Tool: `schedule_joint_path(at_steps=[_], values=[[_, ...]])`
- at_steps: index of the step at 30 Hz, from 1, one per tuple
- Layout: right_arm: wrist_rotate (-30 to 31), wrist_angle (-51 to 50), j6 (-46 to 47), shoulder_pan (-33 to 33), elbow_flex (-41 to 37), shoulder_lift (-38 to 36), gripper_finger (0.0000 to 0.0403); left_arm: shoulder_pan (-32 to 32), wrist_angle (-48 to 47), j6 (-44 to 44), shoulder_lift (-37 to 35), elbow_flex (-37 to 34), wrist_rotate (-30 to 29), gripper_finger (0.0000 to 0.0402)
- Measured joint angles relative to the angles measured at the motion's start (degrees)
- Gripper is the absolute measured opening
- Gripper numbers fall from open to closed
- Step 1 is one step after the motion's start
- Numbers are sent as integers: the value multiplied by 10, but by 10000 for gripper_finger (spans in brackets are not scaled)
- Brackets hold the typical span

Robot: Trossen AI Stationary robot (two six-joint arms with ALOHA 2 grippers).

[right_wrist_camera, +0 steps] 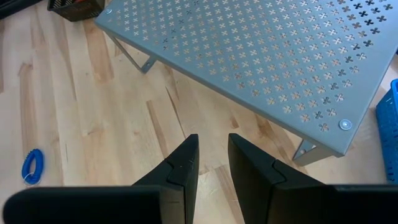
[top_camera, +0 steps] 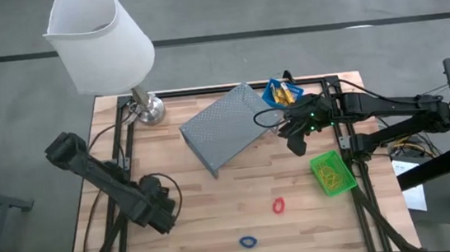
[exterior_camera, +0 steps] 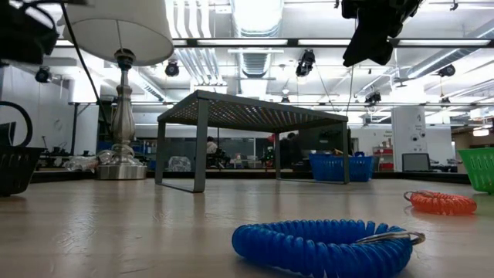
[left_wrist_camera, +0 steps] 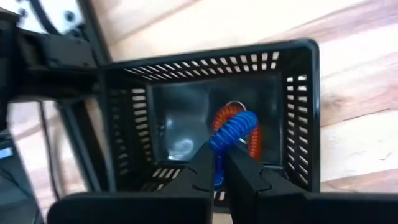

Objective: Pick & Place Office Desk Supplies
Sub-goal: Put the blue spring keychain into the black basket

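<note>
On the left, our left gripper (left_wrist_camera: 219, 163) hangs over the black bin (left_wrist_camera: 298, 112), its jaws clenched on a blue coil (left_wrist_camera: 233, 132) that dangles inside the bin, touching a red coil (left_wrist_camera: 231, 118) lying there. On the bare surface (top_camera: 216, 209), a second blue coil (top_camera: 248, 241) and a second red coil (top_camera: 279, 206) lie well apart from any jaws. Further right, our right gripper (right_wrist_camera: 212, 163) hovers beside the grey mesh stand (top_camera: 225, 128), jaws parted and holding nothing, between the blue bin (top_camera: 274, 96) and the green bin (top_camera: 331, 173).
</note>
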Motion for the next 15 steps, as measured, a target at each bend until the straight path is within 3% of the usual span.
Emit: schedule_joint_path(at_steps=[15], values=[[0, 0, 0, 0, 0, 0, 84, 0, 124, 10, 0, -85, 37, 24]])
